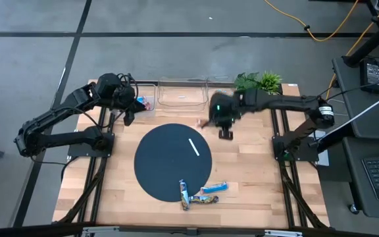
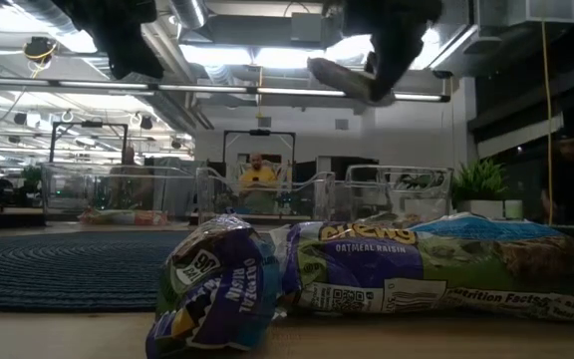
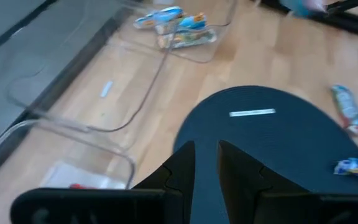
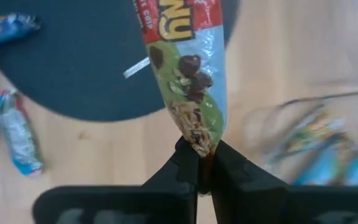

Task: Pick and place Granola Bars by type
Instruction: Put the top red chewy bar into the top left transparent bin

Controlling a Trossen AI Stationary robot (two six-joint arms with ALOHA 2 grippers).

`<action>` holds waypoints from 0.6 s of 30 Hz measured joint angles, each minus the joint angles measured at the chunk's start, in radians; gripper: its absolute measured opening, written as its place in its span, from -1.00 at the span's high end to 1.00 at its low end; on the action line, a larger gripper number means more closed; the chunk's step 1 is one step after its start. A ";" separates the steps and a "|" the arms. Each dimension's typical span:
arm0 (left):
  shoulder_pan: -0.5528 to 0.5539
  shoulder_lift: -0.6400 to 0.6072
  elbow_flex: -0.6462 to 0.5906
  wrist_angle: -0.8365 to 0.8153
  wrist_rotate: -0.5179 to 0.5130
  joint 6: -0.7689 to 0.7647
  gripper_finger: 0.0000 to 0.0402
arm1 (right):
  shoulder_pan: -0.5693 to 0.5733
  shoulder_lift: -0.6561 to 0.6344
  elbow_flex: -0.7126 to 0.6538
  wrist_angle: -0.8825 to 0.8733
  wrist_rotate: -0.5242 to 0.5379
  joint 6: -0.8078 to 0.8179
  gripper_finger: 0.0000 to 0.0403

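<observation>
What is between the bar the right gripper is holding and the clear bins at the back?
Nothing visible. The right gripper holds the red-labelled bar in the air, with only bare table between it and the clear bins.

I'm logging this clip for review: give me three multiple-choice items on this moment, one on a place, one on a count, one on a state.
1. Where does the thin white strip lie?
A. on the dark round mat
B. in a clear bin
C. on the bare wood beside the plant

2. How many granola bars lie at the mat's near edge in the high view?
A. one
B. three
C. six

3. What is the right gripper doing?
A. hanging open and empty
B. shut on a red-topped granola bar
C. resting on the mat

Answers: 1 A, the strip sits inside the mat's circle. 2 B, three wrappers cluster there. 3 B, the right wrist view shows the fingers pinching the wrapper's end in the air.
</observation>
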 joint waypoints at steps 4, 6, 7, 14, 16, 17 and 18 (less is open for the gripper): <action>-0.030 0.001 0.000 0.037 0.008 -0.021 0.70 | -0.084 0.055 0.146 -0.116 0.003 -0.096 0.88; -0.054 0.004 0.007 0.062 -0.017 -0.027 0.70 | -0.119 0.094 0.212 -0.177 0.003 -0.152 0.89; -0.065 0.009 0.020 0.065 -0.027 -0.026 0.70 | -0.135 0.116 0.244 -0.200 0.003 -0.176 0.89; -0.163 0.099 0.151 0.065 -0.110 0.003 0.68 | -0.202 0.245 0.436 -0.241 -0.066 -0.305 0.87; -0.188 0.138 0.190 0.063 -0.146 0.005 0.64 | -0.204 0.281 0.490 -0.245 -0.068 -0.336 0.88; -0.199 0.158 0.206 0.064 -0.159 0.005 0.61 | -0.205 0.298 0.514 -0.249 -0.068 -0.352 0.88; -0.207 0.175 0.220 0.063 -0.167 0.006 0.58 | -0.205 0.315 0.539 -0.252 -0.069 -0.367 0.89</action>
